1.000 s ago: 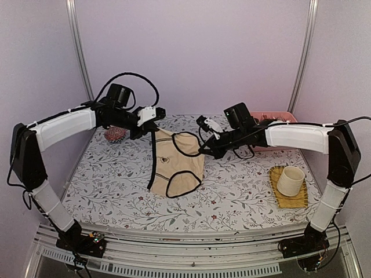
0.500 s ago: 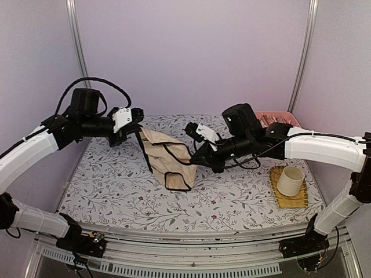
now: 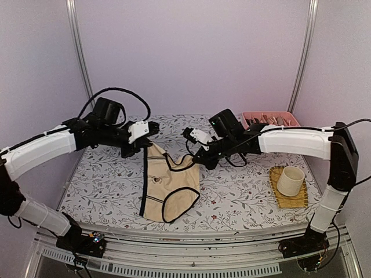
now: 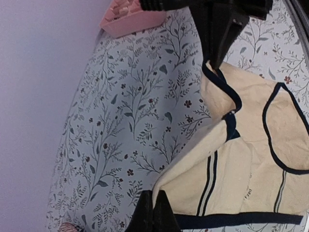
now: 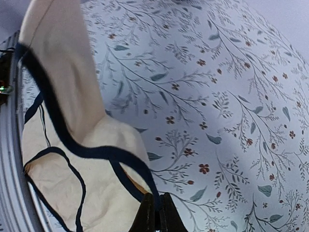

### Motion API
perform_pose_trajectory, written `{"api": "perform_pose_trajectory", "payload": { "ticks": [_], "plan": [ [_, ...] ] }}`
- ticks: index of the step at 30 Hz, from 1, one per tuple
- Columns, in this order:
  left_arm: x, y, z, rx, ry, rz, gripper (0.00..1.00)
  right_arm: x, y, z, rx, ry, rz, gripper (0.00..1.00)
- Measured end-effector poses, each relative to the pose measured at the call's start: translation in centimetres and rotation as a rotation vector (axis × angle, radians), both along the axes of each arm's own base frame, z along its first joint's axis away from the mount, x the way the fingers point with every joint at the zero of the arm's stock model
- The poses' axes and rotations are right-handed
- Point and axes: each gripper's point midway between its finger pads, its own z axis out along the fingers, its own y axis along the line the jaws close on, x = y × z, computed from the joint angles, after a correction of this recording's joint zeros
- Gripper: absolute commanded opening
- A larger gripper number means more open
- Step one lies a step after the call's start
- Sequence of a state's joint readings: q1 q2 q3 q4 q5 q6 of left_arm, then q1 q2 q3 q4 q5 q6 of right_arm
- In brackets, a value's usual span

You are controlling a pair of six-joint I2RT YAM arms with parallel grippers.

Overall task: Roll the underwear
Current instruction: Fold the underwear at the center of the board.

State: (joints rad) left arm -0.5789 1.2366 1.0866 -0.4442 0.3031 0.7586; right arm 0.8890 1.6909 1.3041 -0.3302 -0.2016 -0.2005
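Observation:
The beige underwear [image 3: 170,186] with dark edging hangs between my two grippers, its lower part swinging above the floral table. My left gripper [image 3: 149,139] is shut on its upper left corner; in the left wrist view the fingers [image 4: 153,212] pinch the beige cloth [image 4: 231,169]. My right gripper [image 3: 200,160] is shut on the dark edging of a leg opening at the upper right; in the right wrist view the fingers [image 5: 157,216] clamp the edging of the cloth [image 5: 91,193]. The navy striped underwear is out of view.
A pink tray [image 3: 269,119] stands at the back right and shows in the left wrist view [image 4: 130,17]. A cream cup [image 3: 290,180] sits on a yellow mat [image 3: 288,198] at the right. The floral cloth [image 3: 243,191] covers the table.
Both grippers have spread the beige underwear from a bunched hanging shape to a flatter one nearer the front. The round red-and-white patterned thing seen at the back left a second ago is now hidden.

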Motion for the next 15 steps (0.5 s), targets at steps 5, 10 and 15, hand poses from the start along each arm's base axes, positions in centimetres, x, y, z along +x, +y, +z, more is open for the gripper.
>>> {"api": "perform_pose_trajectory", "payload": {
  "ticks": [5, 10, 15],
  "plan": [
    [5.7, -1.5, -9.4, 0.185, 0.178, 0.057, 0.0, 9.3, -2.1, -7.7, -0.138, 0.09, -0.165, 0.02],
    [14.6, -3.1, -14.1, 0.247, 0.215, 0.143, 0.0, 15.8, -3.2, -11.6, -0.197, 0.092, -0.217, 0.02],
    [19.4, -2.5, -18.6, 0.292, 0.255, 0.206, 0.0, 19.4, -3.3, -12.5, -0.219, 0.057, -0.222, 0.02]
  ]
}}
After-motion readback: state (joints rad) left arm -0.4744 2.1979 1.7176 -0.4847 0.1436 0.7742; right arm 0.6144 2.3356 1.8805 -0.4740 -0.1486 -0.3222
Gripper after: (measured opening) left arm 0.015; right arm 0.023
